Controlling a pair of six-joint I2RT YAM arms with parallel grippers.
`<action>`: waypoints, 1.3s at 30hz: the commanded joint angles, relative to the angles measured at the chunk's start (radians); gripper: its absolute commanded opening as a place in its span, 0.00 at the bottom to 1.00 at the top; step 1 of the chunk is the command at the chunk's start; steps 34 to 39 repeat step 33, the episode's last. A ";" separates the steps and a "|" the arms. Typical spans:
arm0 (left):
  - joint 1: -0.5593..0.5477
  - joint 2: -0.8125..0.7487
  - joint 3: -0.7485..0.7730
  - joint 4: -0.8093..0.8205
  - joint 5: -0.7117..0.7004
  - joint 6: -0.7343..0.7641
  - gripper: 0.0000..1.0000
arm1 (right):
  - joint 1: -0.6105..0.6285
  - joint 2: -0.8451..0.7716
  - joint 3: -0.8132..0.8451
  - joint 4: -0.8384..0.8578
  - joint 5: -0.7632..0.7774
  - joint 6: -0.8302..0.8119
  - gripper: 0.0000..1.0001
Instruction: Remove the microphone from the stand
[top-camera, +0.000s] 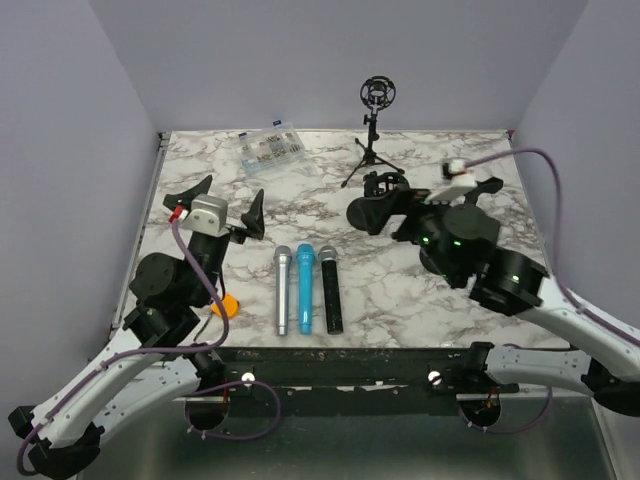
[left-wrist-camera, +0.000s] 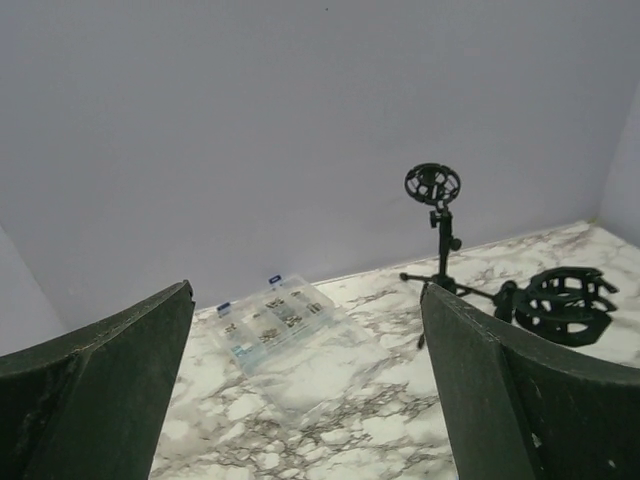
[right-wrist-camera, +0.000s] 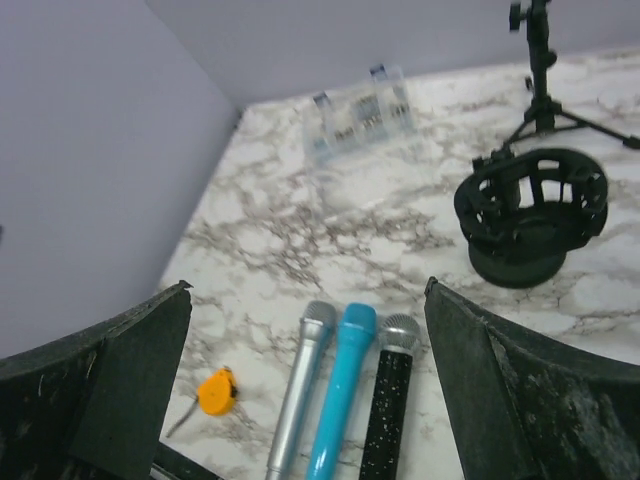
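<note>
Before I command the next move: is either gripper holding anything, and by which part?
Nothing is held. The left gripper and right gripper are both open and empty; the three microphones lie on the table.

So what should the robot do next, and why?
Probably just draw the right tool back to rest: the stand has an empty-looking ring, three microphones lie flat on the table, and that open tool holds nothing.
</note>
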 joint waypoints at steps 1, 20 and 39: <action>-0.001 -0.089 0.060 -0.110 0.105 -0.210 0.95 | 0.003 -0.192 -0.045 0.053 -0.019 -0.138 1.00; 0.000 -0.539 -0.045 -0.318 0.246 -0.576 0.98 | 0.003 -0.591 -0.146 0.069 -0.088 -0.095 1.00; -0.001 -0.590 -0.055 -0.313 0.250 -0.599 0.98 | 0.003 -0.626 -0.149 0.068 -0.079 -0.055 1.00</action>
